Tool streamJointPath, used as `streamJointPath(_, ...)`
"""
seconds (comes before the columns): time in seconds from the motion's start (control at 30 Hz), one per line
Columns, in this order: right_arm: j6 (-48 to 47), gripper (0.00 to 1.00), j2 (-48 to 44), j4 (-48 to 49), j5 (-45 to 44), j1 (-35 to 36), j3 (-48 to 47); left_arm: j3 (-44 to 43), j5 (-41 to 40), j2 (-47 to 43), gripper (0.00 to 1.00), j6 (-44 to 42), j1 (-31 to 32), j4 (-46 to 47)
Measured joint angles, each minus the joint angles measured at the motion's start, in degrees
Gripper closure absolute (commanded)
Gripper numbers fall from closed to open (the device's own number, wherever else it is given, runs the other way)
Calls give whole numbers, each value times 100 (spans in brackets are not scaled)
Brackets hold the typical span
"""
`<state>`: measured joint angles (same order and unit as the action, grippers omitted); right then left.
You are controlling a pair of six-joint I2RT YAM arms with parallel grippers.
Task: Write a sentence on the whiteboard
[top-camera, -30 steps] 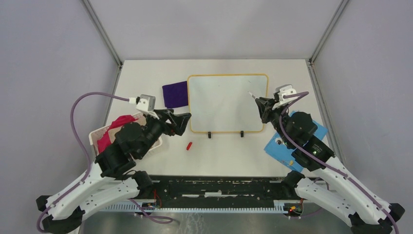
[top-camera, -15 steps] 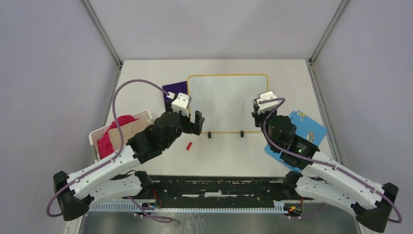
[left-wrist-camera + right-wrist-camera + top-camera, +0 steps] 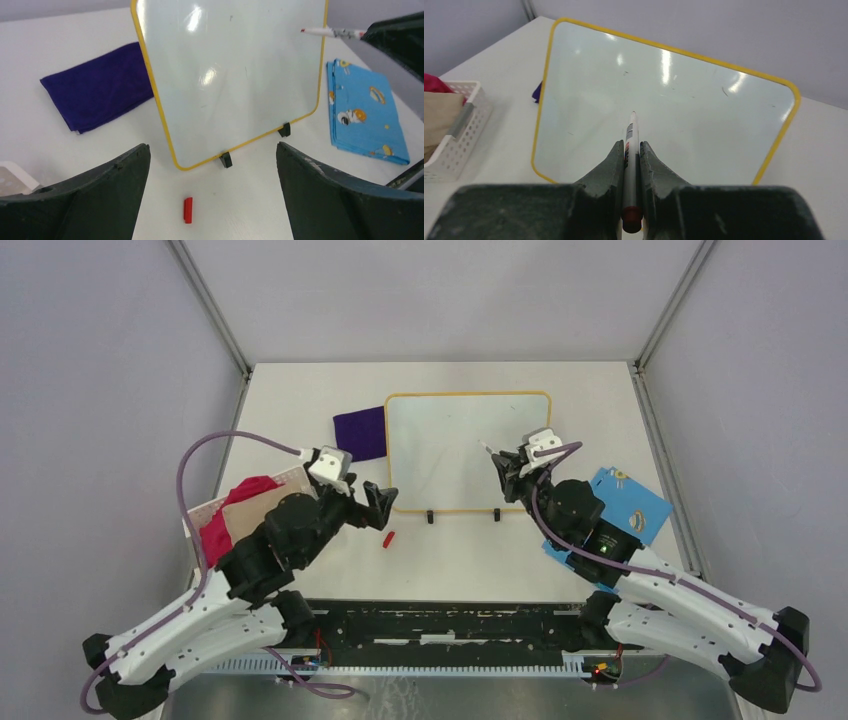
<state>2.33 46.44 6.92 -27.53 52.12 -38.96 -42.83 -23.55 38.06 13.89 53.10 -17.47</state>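
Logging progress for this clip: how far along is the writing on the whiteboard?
Done: the red cap lies off on the table, and the right gripper is shut on the marker. In hand: the marker's tip points at the whiteboard; contact cannot be told. The left gripper is open and empty near the cap. Left: all the writing; the board bears no words.

Purple cloth (image 3: 360, 433), blue cloth (image 3: 365, 112), red cap (image 3: 188, 210), basket (image 3: 444, 161), marker (image 3: 630, 142)
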Motion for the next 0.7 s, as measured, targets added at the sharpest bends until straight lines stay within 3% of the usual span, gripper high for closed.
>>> streamJointPath(0.13,133,100,350,234,549,-94,-184,-9,-205,-306,0,-15,-11,48)
streamJointPath(0.27,376,100,671,348,1158,-341,-409,9,-72,24,0,-46,-352,109)
streamJointPath(0.37,505,100,695,501,1362,-433,-420,20,640,302,0,28,-1307,264)
streamJointPath(0.5,479,100,503,529,1222,-413,-420,157,2094,658,0,640,-3067,796)
streamJointPath(0.57,391,100,354,481,1062,-369,-420,201,2612,822,0,990,-3471,1093)
streamJointPath(0.7,125,100,234,389,579,-175,-439,210,3558,1021,0,1493,-3571,1600)
